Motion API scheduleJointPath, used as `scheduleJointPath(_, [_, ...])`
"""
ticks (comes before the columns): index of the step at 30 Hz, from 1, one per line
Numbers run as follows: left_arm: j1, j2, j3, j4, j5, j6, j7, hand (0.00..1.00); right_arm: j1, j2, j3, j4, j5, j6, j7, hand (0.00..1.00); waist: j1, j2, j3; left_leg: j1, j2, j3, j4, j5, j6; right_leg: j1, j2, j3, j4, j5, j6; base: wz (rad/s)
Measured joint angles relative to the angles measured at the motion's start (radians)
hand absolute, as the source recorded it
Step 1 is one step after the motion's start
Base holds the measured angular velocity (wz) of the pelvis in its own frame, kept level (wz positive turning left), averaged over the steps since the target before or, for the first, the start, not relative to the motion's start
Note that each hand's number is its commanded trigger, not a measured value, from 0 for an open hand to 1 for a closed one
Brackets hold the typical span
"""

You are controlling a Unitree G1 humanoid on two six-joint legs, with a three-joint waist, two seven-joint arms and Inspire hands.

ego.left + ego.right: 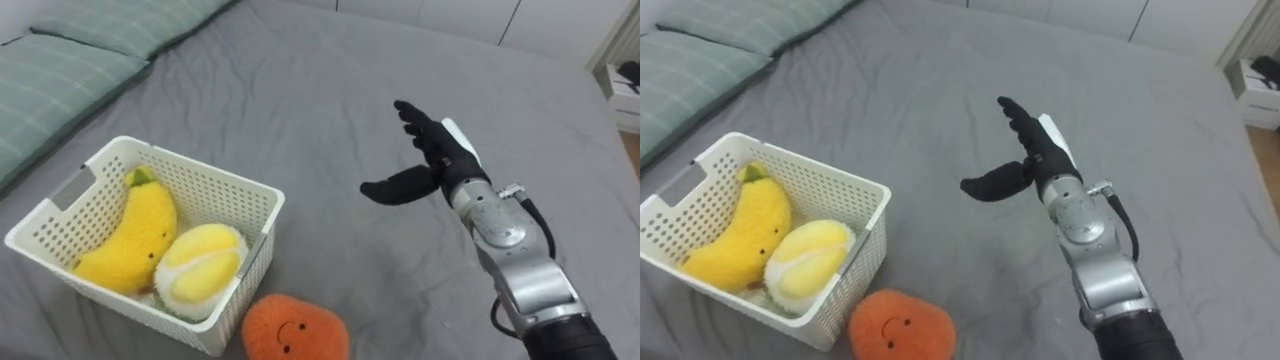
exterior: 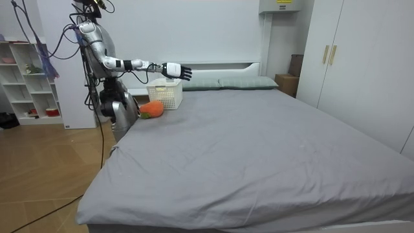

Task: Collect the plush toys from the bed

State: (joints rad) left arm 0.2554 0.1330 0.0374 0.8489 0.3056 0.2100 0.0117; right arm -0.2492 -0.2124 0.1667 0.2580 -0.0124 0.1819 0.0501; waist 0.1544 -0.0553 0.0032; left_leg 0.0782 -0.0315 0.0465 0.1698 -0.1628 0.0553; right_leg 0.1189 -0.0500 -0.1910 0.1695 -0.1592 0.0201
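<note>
Left eye view: our right hand [image 1: 442,152] hangs spread and empty over the bed [image 1: 300,80] — well apart from the orange toy [image 1: 295,330], which lies just beside the basket [image 1: 190,165]. Reaching across, we might nudge it off the bed's edge — or shove the basket.

Lighting's soft and even all over, probably ceiling light, though I can't tell where the source sits. The grey bed [image 1: 330,90] has no hard shadows, just a faint darker patch beside the white basket [image 1: 215,195]. The right hand [image 1: 445,160] has dark fingers [image 1: 412,118] that read as one black shape. The room view is bright, with white walls [image 2: 213,32] and no glare.
</note>
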Motion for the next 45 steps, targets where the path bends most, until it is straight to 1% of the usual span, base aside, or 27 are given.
scheduleJointPath(2, [-0.009,0.0,-0.002,0.015,-0.011,0.0,0.002,0.0,0.027,0.012,0.002,0.0,0.047,-0.006,0.014,0.0,-0.014,0.007,0.0029,0.005,0.002,0.008,-0.006,-0.003,-0.001,0.002,0.002,0.001,-0.002,0.0,0.0,-0.13])
scheduleJointPath(4, [-0.009,-0.001,-0.003,0.013,-0.026,0.0,0.006,0.0,0.062,0.022,0.008,0.0,0.045,-0.009,0.02,0.0,-0.016,0.012,0.0054,0.005,0.003,0.007,-0.008,-0.006,-0.001,0.001,0.002,0.003,-0.003,0.0,0.0,-0.09])
scheduleJointPath(6, [-0.011,-0.002,-0.004,0.013,-0.039,0.0,0.007,0.0,0.099,0.033,0.013,0.0,0.043,-0.007,0.037,0.0,-0.015,0.017,0.005,0.004,0.003,0.009,-0.008,-0.008,0.0,-0.004,0.003,0.011,-0.003,0.0,0.0,-0.1])
scheduleJointPath(7, [-0.013,-0.002,-0.004,0.013,-0.041,0.0,0.007,0.0,0.121,0.04,0.03,0.0,0.041,-0.007,0.045,0.0,-0.016,0.02,0.0057,0.002,0.003,0.012,-0.009,-0.008,-0.001,-0.007,0.004,0.015,-0.003,0.0,0.0,-0.12])
scheduleJointPath(9, [-0.02,-0.003,-0.005,0.017,-0.043,-0.001,0.008,0.0,0.153,0.042,0.063,0.004,0.038,-0.007,0.075,0.0,-0.013,0.024,0.0061,0.002,0.005,0.021,-0.012,-0.009,-0.001,-0.011,0.005,0.024,-0.002,0.0,0.0,-0.14])
scheduleJointPath(11, [-0.033,-0.004,-0.008,0.041,-0.06,-0.015,0.019,0.0,0.18,0.043,0.123,0.018,0.006,-0.006,0.134,0.0,-0.009,0.026,0.0052,0.002,0.007,0.034,-0.017,-0.009,-0.001,-0.019,0.006,0.029,-0.001,0.0,0.0,-0.14])
scheduleJointPath(13, [-0.043,-0.003,-0.008,0.057,-0.061,-0.019,0.021,0.0,0.195,0.045,0.153,0.028,0.003,-0.005,0.179,0.0,-0.008,0.027,0.0049,0.001,0.007,0.038,-0.018,-0.009,-0.001,-0.024,0.006,0.028,0.0,0.0,0.0,-0.08])
scheduleJointPath(16, [-0.046,-0.004,-0.008,0.057,-0.061,-0.02,0.023,0.0,0.196,0.048,0.186,0.033,0.002,0.001,0.24,0.0,-0.004,0.027,0.0046,-0.001,0.01,0.052,-0.02,-0.009,-0.001,-0.034,0.007,0.027,0.001,0.001,-0.002,-0.09])
scheduleJointPath(19, [-0.046,-0.003,-0.012,0.058,-0.063,-0.02,0.027,0.0,0.196,0.048,0.204,0.033,0.003,0.005,0.281,0.0,0.007,0.026,0.0034,0.0,0.012,0.052,-0.021,-0.011,-0.002,-0.033,0.008,0.025,0.0,0.001,-0.002,-0.03])
scheduleJointPath(22, [-0.056,0.001,-0.021,0.075,-0.078,-0.021,0.03,0.0,0.196,0.05,0.206,0.038,0.007,0.008,0.324,0.0,0.016,0.023,0.002,0.001,0.012,0.051,-0.021,-0.01,-0.002,-0.032,0.008,0.022,-0.001,0.001,-0.002,0.0])
scheduleJointPath(25, [-0.059,0.001,-0.021,0.087,-0.078,-0.02,0.032,0.0,0.195,0.053,0.206,0.052,0.008,0.02,0.377,0.0,0.022,0.02,0.0003,0.001,0.012,0.049,-0.022,-0.01,-0.002,-0.033,0.008,0.018,-0.001,0.001,-0.002,0.0])
scheduleJointPath(27, [-0.059,0.0,-0.022,0.09,-0.078,-0.02,0.039,0.0,0.195,0.057,0.208,0.057,0.008,0.028,0.407,0.0,0.023,0.017,0.0006,-0.001,0.012,0.049,-0.022,-0.011,-0.002,-0.033,0.008,0.017,-0.001,0.001,-0.002,0.0])
scheduleJointPath(30, [-0.059,0.001,-0.023,0.093,-0.078,-0.019,0.047,0.0,0.195,0.055,0.227,0.057,0.008,0.039,0.458,0.0,0.021,0.011,0.0008,-0.006,0.012,0.048,-0.023,-0.011,-0.002,-0.034,0.008,0.017,-0.001,0.001,-0.002,0.0])
scheduleJointPath(32, [-0.063,0.004,-0.021,0.104,-0.077,-0.019,0.049,0.0,0.195,0.055,0.244,0.056,0.006,0.043,0.503,0.0,0.026,0.003,-0.0004,-0.007,0.013,0.049,-0.024,-0.011,-0.003,-0.035,0.009,0.016,-0.001,0.001,-0.002,0.0])
scheduleJointPath(35, [-0.068,0.008,-0.021,0.115,-0.077,-0.014,0.051,0.0,0.195,0.061,0.249,0.056,-0.019,0.061,0.555,0.0,0.029,-0.003,-0.001,-0.007,0.013,0.048,-0.023,-0.011,-0.003,-0.036,0.008,0.011,-0.002,0.002,-0.002,0.0])
scheduleJointPath(38, [-0.068,0.01,-0.021,0.115,-0.077,-0.014,0.052,0.0,0.195,0.063,0.249,0.055,-0.065,0.07,0.586,0.0,0.039,-0.006,-0.0001,-0.007,0.013,0.048,-0.023,-0.011,-0.002,-0.036,0.008,0.007,-0.002,0.002,-0.003,0.0])
scheduleJointPath(40, [-0.065,0.01,-0.022,0.114,-0.08,-0.014,0.056,0.0,0.195,0.063,0.25,0.055,-0.092,0.079,0.587,0.0,0.044,-0.006,0.0002,-0.008,0.013,0.046,-0.024,-0.011,-0.002,-0.034,0.008,0.002,-0.002,0.002,-0.003,0.02])
scheduleJointPath(45, [-0.063,0.009,-0.023,0.114,-0.081,-0.012,0.063,0.0,0.195,0.063,0.25,0.054,-0.18,0.081,0.584,0.0,0.046,-0.006,0.0002,-0.016,0.012,0.033,-0.019,-0.011,-0.003,-0.035,0.008,-0.003,-0.002,0.002,-0.003,0.07])
